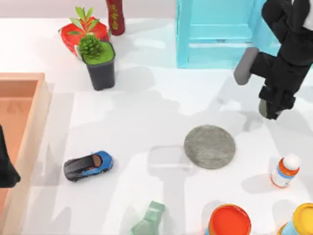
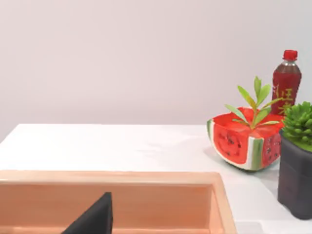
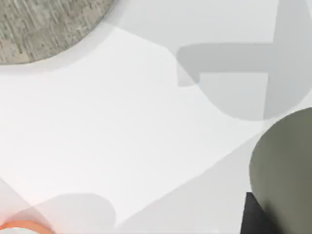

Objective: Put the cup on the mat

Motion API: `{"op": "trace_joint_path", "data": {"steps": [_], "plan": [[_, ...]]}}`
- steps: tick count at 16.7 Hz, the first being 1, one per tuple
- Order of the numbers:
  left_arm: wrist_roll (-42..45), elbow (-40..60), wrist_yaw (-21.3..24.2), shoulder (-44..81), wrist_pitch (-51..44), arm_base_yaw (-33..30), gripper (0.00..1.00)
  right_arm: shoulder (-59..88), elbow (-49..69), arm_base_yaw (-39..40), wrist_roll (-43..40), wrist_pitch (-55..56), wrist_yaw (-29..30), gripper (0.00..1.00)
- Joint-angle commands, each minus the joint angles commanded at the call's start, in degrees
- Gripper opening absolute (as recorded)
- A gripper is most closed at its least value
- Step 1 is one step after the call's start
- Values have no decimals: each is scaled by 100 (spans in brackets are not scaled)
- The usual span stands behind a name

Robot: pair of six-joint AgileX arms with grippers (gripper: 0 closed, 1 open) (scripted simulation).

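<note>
- Grey-green and part-hidden, the cup [image 1: 264, 108] sits under your right gripper [image 1: 275, 108], to the right of the mat [image 1: 209, 146] and a little farther back on the table, well apart from the disc's rim.
- From above, only a sliver of the cup's rim peeks out at the gripper's left edge; in the right wrist view the cup [image 3: 285, 165] looms large beside a dark finger [image 3: 251, 214].
- You cannot tell from these frames how wide the fingers stand, nor whether they have hold of the cup or merely hang over it.
- Risk, as it looks from here: if the grasp is shallow or off-centre, the smooth cylinder could slip or tip on the lift and roll off.
- Another hazard: a low carry to the mat could drag the cup's base against the disc's edge and push the mat out of place.
- Right of the mat and nearer the front stands a small white-capped bottle [image 1: 284, 171]; a sloppy swing could knock it.
- Your left gripper [image 1: 7, 169] is parked far to the mat's left, over the wooden tray [image 1: 29, 147].
</note>
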Motion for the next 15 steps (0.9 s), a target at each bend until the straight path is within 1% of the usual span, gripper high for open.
{"op": "trace_joint_path", "data": {"steps": [3, 5, 8, 10, 12, 15], "plan": [[0, 0, 0, 0, 0, 0, 100, 285, 656, 800, 2406, -357, -40, 0], [0, 0, 0, 0, 0, 0, 100, 416, 1012, 1201, 3894, -577, -62, 0], [0, 0, 0, 0, 0, 0, 100, 543, 1426, 1604, 5750, -869, -93, 0], [0, 0, 0, 0, 0, 0, 100, 601, 1631, 1755, 6700, -1035, -116, 0], [0, 0, 0, 0, 0, 0, 100, 647, 1787, 1830, 7417, -1173, -138, 0], [0, 0, 0, 0, 0, 0, 100, 694, 1921, 1844, 8029, -1302, -166, 0]]}}
